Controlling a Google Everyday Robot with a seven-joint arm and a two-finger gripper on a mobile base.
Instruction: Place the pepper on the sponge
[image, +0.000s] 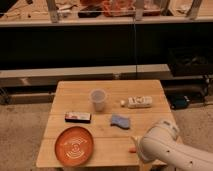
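The wooden worktop (75, 95) carries a clear cup (98, 99), a white packet (139, 102), a dark snack bar (78, 117), a blue sponge (119, 120) and an orange plate (74, 145). At front right, the pepper (132, 149) lies by the pincer (135, 143).

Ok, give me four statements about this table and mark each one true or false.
1. The pepper lies on the sponge. False: it lies on the table near the front edge, apart from the sponge.
2. The orange plate sits at the table's front left. True.
3. The cup lies on its side. False: it stands upright.
4. The hand is hidden behind the white arm at the table's front right. True.
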